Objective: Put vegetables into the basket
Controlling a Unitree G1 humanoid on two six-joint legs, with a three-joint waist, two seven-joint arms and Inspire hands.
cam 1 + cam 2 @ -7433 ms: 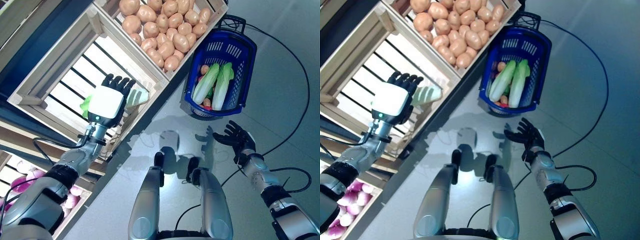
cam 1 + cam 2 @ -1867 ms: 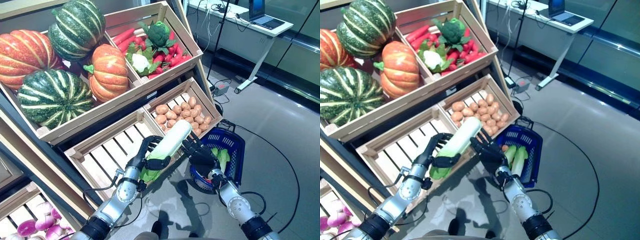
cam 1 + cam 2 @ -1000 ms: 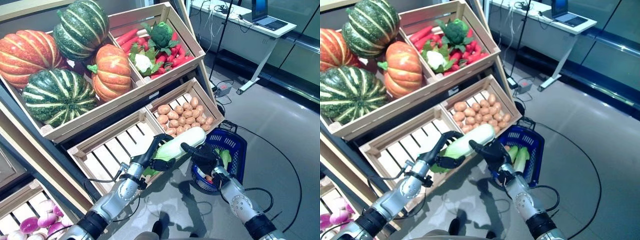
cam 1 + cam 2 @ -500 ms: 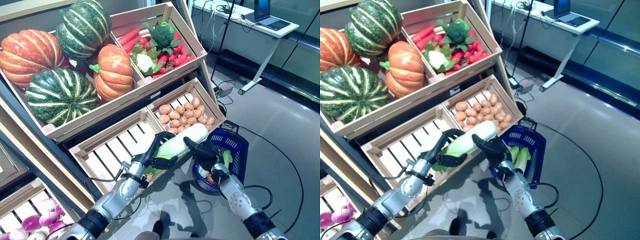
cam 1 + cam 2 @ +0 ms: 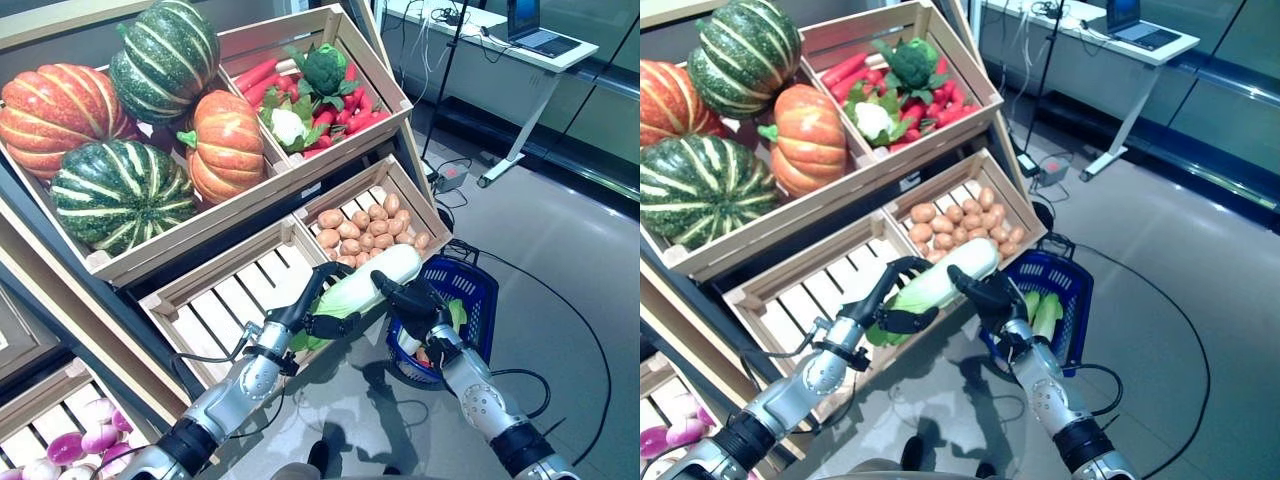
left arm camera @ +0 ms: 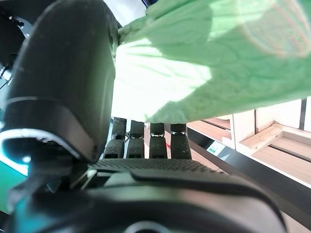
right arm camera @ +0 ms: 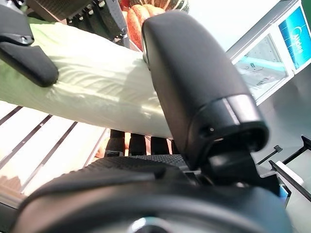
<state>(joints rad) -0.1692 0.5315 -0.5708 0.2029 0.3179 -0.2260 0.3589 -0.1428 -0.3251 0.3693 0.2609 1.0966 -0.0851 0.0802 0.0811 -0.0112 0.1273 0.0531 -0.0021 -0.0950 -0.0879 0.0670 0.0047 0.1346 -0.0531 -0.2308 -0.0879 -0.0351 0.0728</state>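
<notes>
A tiled shop floor point(image 5: 560, 250) runs past wooden crates. Just beside the blue basket point(image 5: 470, 300), toward the crates, both hands curl round one cabbage point(image 5: 368, 285): left hand point(image 5: 318, 310) at the leafy end, right hand point(image 5: 415, 300) at the pale end. Best keep it level and carry it over the basket before letting go.

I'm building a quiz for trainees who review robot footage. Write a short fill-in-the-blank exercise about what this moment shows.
1. The cabbage is held by ____ of the robot's hands, the left hand and the right hand.
2. The basket on the floor is coloured ____.
3. The crate right above the basket is filled with ____.
4. The slatted crate behind the left hand holds ____.

Missing words: both; blue; potatoes; nothing
</notes>
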